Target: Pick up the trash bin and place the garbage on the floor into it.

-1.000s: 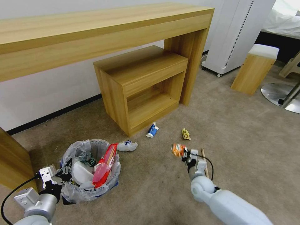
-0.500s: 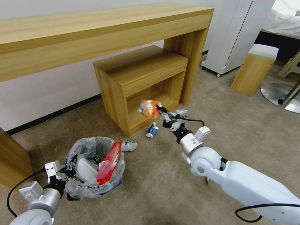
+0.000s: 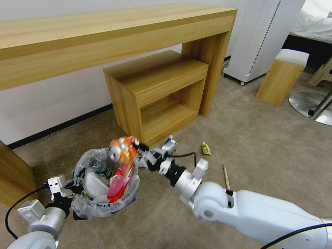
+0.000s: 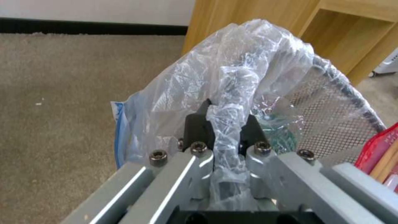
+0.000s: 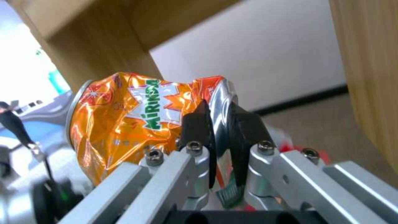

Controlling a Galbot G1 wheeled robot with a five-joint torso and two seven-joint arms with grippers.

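Observation:
The trash bin [image 3: 86,211], dark mesh lined with a clear bag, stands low at the left on the tan floor [image 3: 269,152]. My left gripper [image 3: 72,191] is shut on its near rim and bag; in the left wrist view the left gripper [image 4: 226,116] pinches the crumpled bag over the bin's mesh [image 4: 331,102]. My right gripper [image 3: 139,152] is shut on a crushed orange can [image 3: 121,152] just above the bin's far rim. The right wrist view shows the same grip: right gripper [image 5: 219,119], can [image 5: 124,115]. Red wrappers [image 3: 117,181] and a white slipper [image 3: 94,183] lie inside.
On the carpet lie a blue-white carton [image 3: 169,140], a yellow wrapper [image 3: 206,148] and a wooden stick [image 3: 226,177]. A low wooden cabinet [image 3: 155,93] stands under a long desk [image 3: 103,38]. A wood panel [image 3: 14,173] is at the left, a stool [image 3: 282,76] at the far right.
My right arm has lifted the orange can off the carpet and swung it left, from mid-floor to just above the bin. The left gripper and bin have shifted only slightly.

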